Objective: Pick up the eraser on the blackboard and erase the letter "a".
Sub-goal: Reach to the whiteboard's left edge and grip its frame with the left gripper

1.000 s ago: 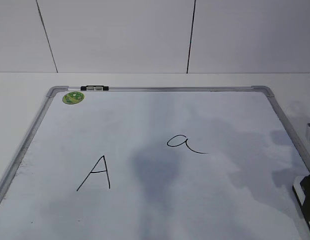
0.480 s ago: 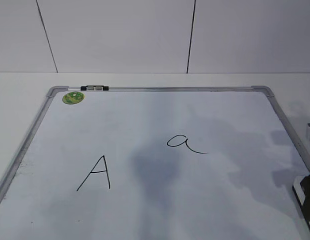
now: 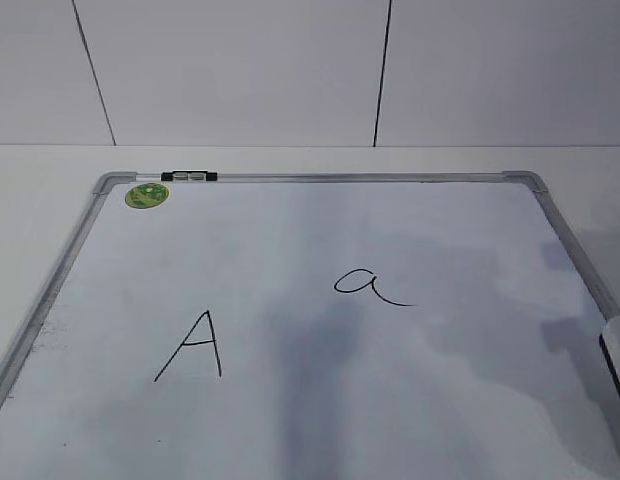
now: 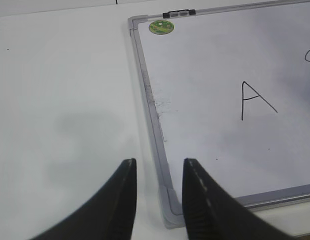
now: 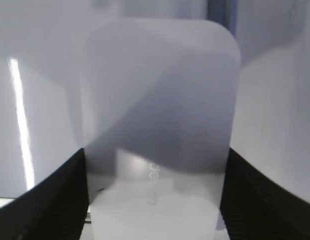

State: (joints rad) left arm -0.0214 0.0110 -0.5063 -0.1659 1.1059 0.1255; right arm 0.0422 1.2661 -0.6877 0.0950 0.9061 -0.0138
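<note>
Hovering over the desk (image 4: 60,100) beside the blackboard (image 3: 320,178), our left gripper (image 4: 159,172) keeps its jaws released; the letter "a" (image 3: 368,285) sits mid-board; our right gripper (image 5: 155,175) jaws straddle the eraser (image 5: 160,115), apparently gripping it.

Left claw (image 4: 159,172) at bottom centre of frame, black fingers (image 4: 122,200) apart, nothing between them, hovering over near-left corner of blackboard (image 4: 154,115). White table (image 4: 60,100) fills left. Green round sticker (image 4: 161,27) and black-and-white clip (image 4: 179,13) at top. Capital "A" (image 4: 255,100) right of centre; marker smudges along left frame.
</note>
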